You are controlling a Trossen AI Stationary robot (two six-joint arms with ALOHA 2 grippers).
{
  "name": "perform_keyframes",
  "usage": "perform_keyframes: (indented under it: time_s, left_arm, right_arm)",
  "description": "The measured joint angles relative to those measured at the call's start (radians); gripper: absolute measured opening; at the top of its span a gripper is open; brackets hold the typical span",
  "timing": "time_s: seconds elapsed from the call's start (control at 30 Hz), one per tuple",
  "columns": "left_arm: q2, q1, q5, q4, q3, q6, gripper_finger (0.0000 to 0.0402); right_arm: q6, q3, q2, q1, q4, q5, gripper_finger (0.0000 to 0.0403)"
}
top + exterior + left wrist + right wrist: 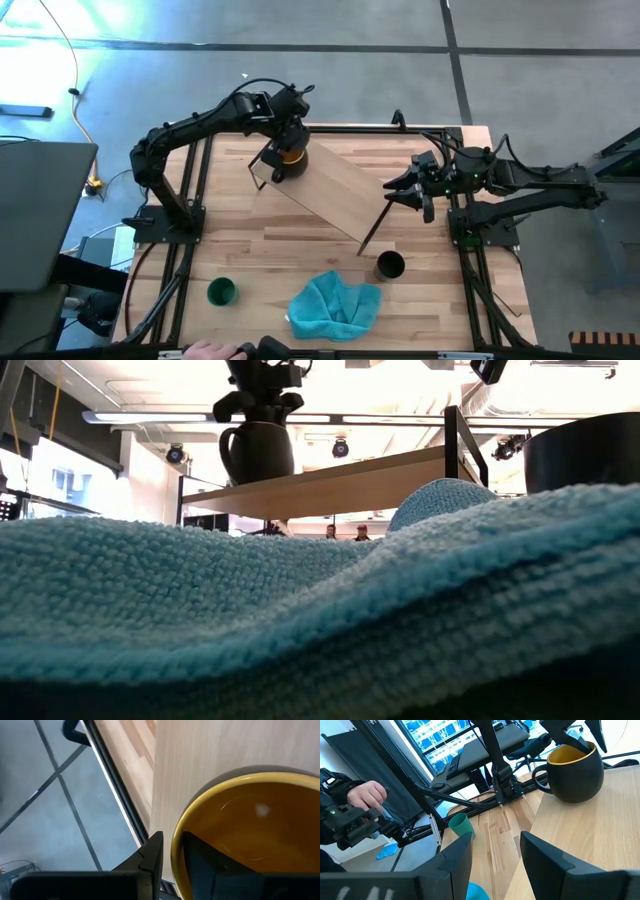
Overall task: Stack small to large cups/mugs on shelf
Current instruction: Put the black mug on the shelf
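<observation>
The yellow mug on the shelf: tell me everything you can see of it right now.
The mug is dark outside and glossy yellow inside, rounded, with a dark loop handle; it looks ceramic. It stands upright and empty on the light wooden shelf, near that board's far left end. The left gripper is partly open astride its rim, one finger outside the wall and one inside. Nothing else touches it.

Bare shelf (335,195) between yellow-orange mug (290,157) and right gripper (400,192).

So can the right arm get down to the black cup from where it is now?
Probably yes. The right gripper is open and empty above the shelf's end, and the black cup stands apart on the table with nothing over it.
</observation>
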Motion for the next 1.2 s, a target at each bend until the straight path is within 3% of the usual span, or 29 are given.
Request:
perform_keyframes:
  time_s: [1.2]
  left_arm:
    - [-0.003,0.0,0.009,0.003,0.002,0.051,0.0063]
  right_arm:
    - [0.008,0.0,0.0,0.0,0.0,-0.007,0.0158]
